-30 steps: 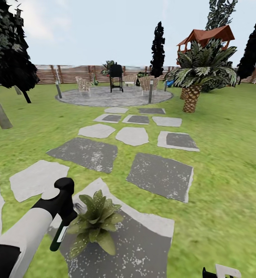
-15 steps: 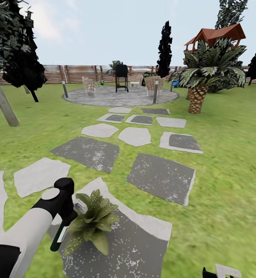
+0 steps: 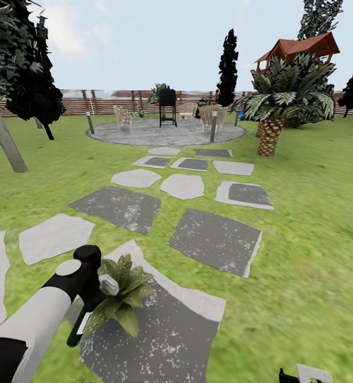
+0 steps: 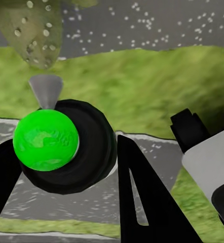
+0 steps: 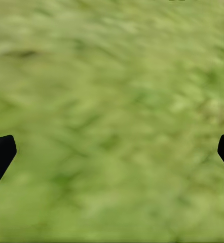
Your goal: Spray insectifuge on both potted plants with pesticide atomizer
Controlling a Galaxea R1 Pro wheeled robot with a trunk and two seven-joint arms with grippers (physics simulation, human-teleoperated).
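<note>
My left gripper [image 3: 92, 298] is shut on the pesticide atomizer [image 3: 78, 331], whose dark green body hangs below the hand. The atomizer's pale nozzle [image 3: 109, 285] points at a potted plant [image 3: 122, 298] with speckled green leaves, right beside it on a grey stepping stone [image 3: 165, 340]. In the left wrist view the atomizer [image 4: 86, 147] is a black round body with a bright green ball and a grey cone, between the black fingers [image 4: 142, 202]; a speckled leaf [image 4: 33, 25] lies just beyond the cone. My right gripper [image 5: 112, 152] stands open over blurred grass.
Grey and white stepping stones [image 3: 213, 239] lead over the lawn to a round paved patio [image 3: 165, 133] with a black grill [image 3: 167, 106] and chairs. A palm tree [image 3: 282, 101] stands at the right, dark trees [image 3: 16, 69] at the left, a slatted fence [image 3: 107, 103] behind.
The whole view has shifted, so the camera moved. The plant now sits nearer the atomizer's nozzle in the picture. My left gripper keeps its hold.
</note>
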